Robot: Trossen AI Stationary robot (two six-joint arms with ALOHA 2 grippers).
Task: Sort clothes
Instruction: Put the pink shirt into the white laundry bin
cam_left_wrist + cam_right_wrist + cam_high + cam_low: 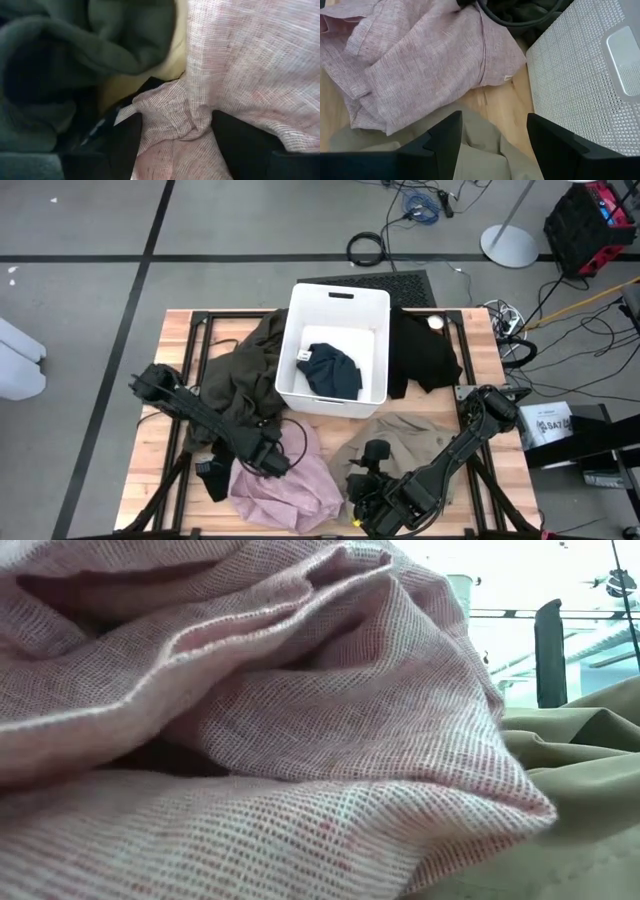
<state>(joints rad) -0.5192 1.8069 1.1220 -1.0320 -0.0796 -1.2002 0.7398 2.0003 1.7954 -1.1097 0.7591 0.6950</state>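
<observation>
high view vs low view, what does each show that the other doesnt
Only the high view shows the white bin with a navy garment in it, the olive garment, a black garment, the table, the left gripper at the pink one's edge and the right gripper near the table's front edge.

Only the low view shows the room's ceiling behind the cloth.

Both show the pink garment beside the khaki garment.
</observation>
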